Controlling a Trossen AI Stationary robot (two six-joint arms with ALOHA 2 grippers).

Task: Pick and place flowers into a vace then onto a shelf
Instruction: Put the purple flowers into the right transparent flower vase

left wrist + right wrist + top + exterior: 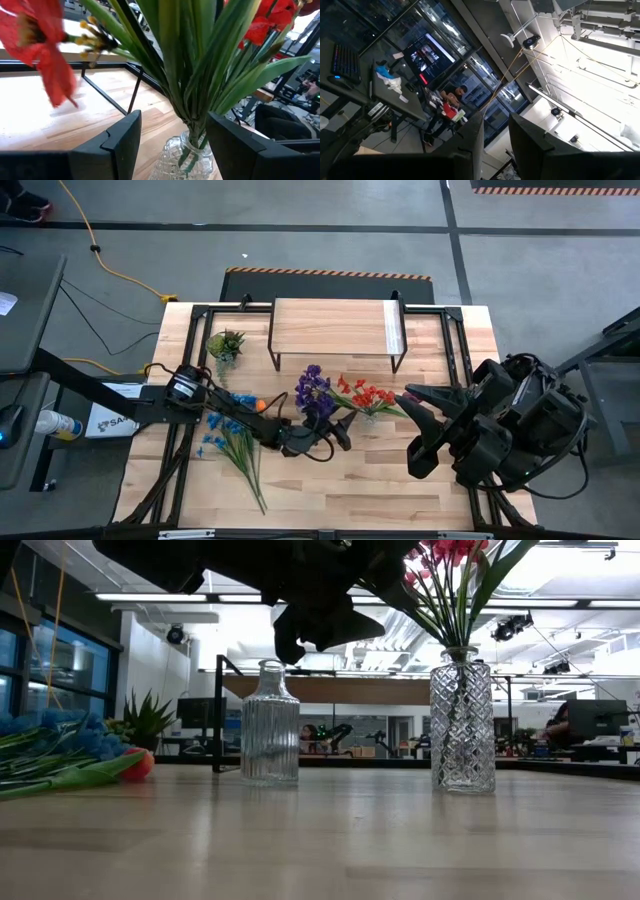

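High view: the left tool [345, 430] is seen at mid-table, fingers parted on either side of the stems of the red and purple flowers [365, 396], which stand in a cut-glass vase [462, 720]. Contact with the stems cannot be told. A blue bunch [232, 435] lies flat on the table [330, 495]. The shelf [335, 328] stands behind. The right tool [412, 430], narrowly parted, is held empty over the table's right side.

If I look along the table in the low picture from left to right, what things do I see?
Blue flowers lying down with an orange bloom → spiky green plant → empty ribbed glass bottle → diamond-cut glass vase holding red flowers.
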